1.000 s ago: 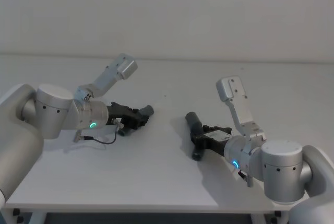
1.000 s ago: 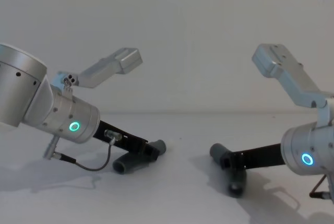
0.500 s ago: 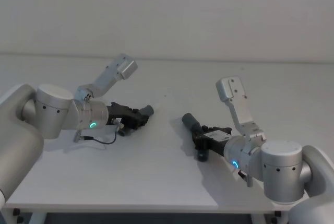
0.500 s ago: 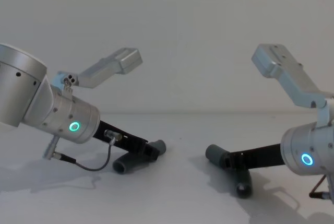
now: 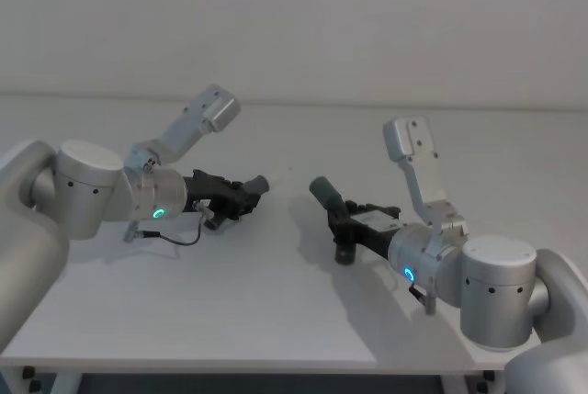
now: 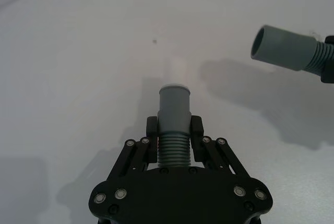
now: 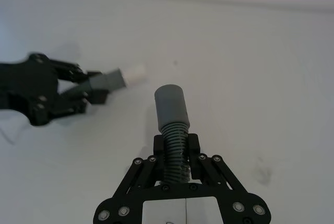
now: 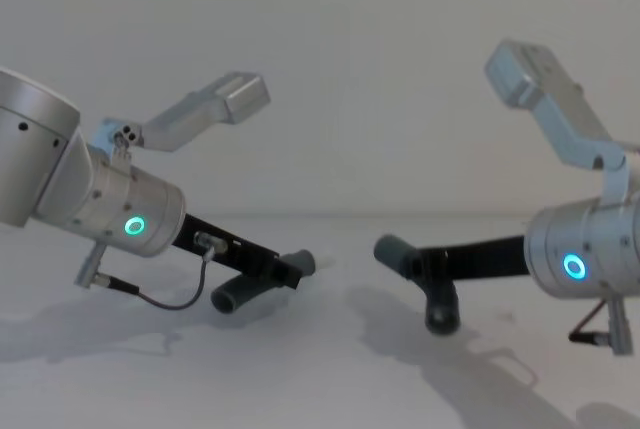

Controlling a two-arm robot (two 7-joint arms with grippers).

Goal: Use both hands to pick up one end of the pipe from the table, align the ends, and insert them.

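Each of the two dark grey ribbed pipe pieces is held in a gripper above the white table [image 5: 230, 302]. My left gripper [image 5: 241, 198] is shut on the ribs of the left piece [image 8: 262, 281], just behind its smooth cuff [image 6: 174, 104]. My right gripper [image 5: 342, 224] is shut on the ribs of the right piece [image 8: 440, 299], whose cuff [image 7: 171, 104] sticks out past the fingers. The two cuffs point roughly toward each other across a short gap. In the left wrist view the right piece's hollow mouth [image 6: 279, 46] is offset to one side. The free end of each piece hangs down.
A thin grey cable [image 8: 165, 299] loops under the left wrist. Bare white table spreads around and in front of both arms, and a plain white wall [image 5: 294, 17] stands behind it.
The right arm has risen and drawn toward the middle. The right piece has swung up off the table and moved left, so the gap between the cuffs has narrowed.
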